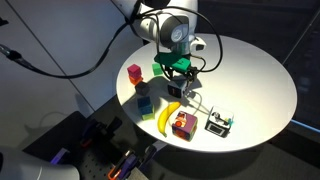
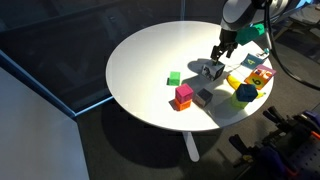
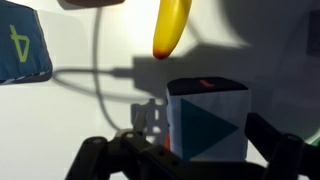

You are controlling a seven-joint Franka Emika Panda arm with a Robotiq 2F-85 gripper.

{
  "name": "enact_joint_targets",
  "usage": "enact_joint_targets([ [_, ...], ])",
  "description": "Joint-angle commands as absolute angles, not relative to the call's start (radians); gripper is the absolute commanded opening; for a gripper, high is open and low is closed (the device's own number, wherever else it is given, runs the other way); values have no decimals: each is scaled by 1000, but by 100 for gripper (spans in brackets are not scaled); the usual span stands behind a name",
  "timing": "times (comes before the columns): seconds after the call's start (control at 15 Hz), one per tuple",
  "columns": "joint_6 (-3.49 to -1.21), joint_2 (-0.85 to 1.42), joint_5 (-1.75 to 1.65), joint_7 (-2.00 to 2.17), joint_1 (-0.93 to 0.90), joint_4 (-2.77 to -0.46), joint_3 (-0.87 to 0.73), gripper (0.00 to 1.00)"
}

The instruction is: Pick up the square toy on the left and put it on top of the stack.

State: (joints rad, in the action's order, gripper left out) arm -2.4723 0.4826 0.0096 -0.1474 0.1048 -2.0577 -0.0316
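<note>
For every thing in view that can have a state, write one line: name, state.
square toy: resting on the table, not gripped
gripper: open, fingers either side of the square toy
stack: upright, toy not yet on top
banana: lying on the table

Matt white table, soft cloth square toy

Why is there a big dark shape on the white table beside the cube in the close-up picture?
Wrist view: it's a hard-edged shadow on the table beside the square toy, from strong light. In both exterior views the table glows bright while the surroundings are dark.
</note>
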Motion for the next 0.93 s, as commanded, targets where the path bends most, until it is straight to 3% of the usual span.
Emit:
enact_joint_targets([
  [0.0, -2489, 507, 19, -175, 116, -2028, -14, 100],
  [0.87, -2506, 553, 3, -164, 105, -2001, -6, 100],
])
